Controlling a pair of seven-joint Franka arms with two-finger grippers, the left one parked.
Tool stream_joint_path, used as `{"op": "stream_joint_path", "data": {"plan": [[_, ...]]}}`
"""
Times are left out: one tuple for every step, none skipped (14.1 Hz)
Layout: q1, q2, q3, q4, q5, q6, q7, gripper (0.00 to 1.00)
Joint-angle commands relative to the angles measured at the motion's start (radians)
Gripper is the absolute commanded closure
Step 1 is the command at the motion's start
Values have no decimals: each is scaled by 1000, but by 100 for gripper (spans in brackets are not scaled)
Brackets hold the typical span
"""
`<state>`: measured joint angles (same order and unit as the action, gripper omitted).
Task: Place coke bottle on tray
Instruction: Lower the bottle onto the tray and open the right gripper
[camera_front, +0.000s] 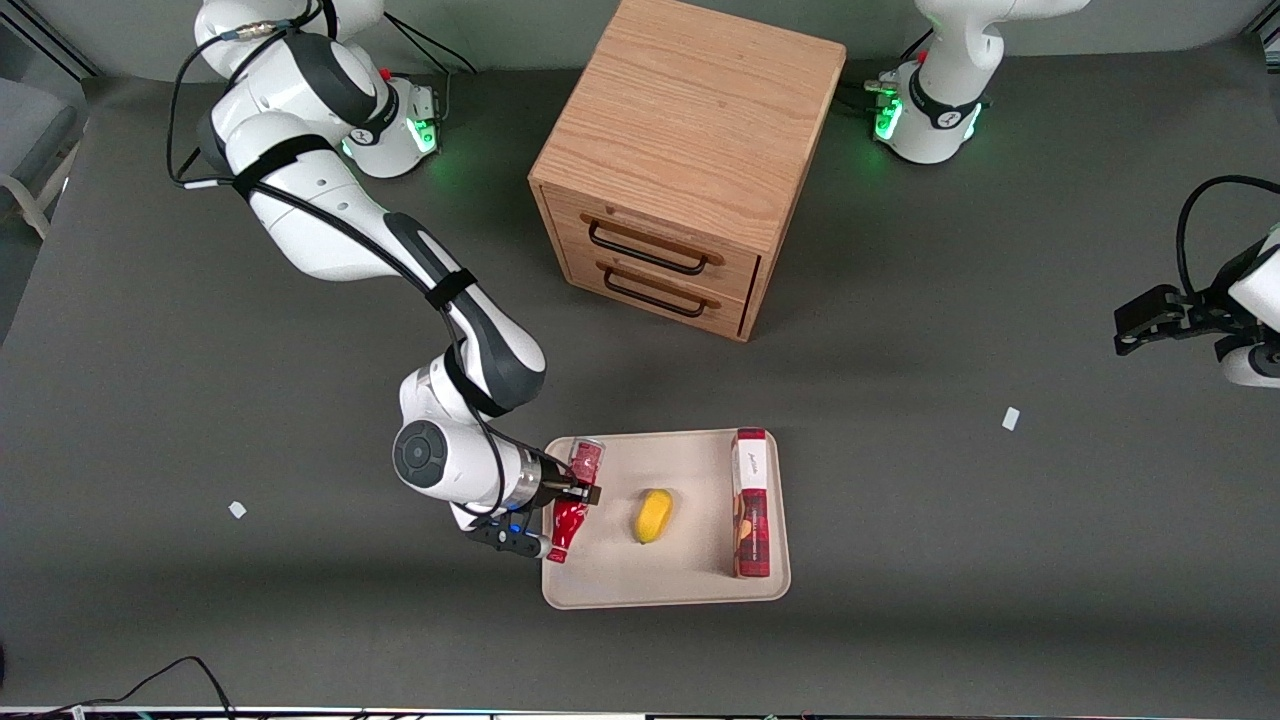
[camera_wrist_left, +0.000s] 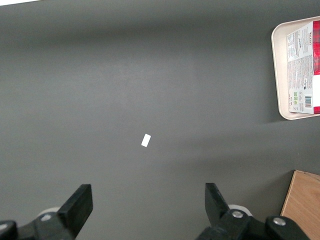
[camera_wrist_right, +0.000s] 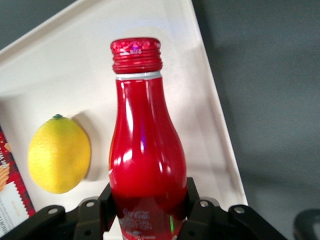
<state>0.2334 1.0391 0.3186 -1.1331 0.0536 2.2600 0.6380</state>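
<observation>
The coke bottle (camera_front: 567, 520), red with a red cap, is held lying over the cream tray (camera_front: 690, 590), at the tray's end nearest the working arm. Its cap points toward the front camera. My right gripper (camera_front: 580, 490) is shut on the coke bottle's lower body. In the right wrist view the black fingers (camera_wrist_right: 107, 200) press both sides of the coke bottle (camera_wrist_right: 145, 150), the gripper (camera_wrist_right: 148, 200) clamps it, and the tray (camera_wrist_right: 75, 65) lies under it. Whether the bottle touches the tray I cannot tell.
A yellow lemon (camera_front: 652, 515) lies mid-tray, beside the bottle, also seen as the lemon (camera_wrist_right: 59, 155). A tall red-and-white box (camera_front: 751, 503) lies on the tray's end toward the parked arm. A wooden two-drawer cabinet (camera_front: 680, 170) stands farther from the front camera.
</observation>
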Motion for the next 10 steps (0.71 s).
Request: {"op": "stream_joint_path", "data": {"plan": [[11,33,-7,46,-15,15,31,100],[11,35,-15,47,-23,16,29,100],[11,36,-21,47,-27,16,29,100],[11,36,-21,47,-28,16,29,100],[11,36,-21,47,-28,16,31,75],[11,36,-21,47,-29,16,31,1],[12,35,-23,47,-32,16,31,0],[12,35,-23,47,-35,16,31,0],[12,35,-23,47,-43,16,32,0],[12,35,-23,46,-46,16,31,0]]}}
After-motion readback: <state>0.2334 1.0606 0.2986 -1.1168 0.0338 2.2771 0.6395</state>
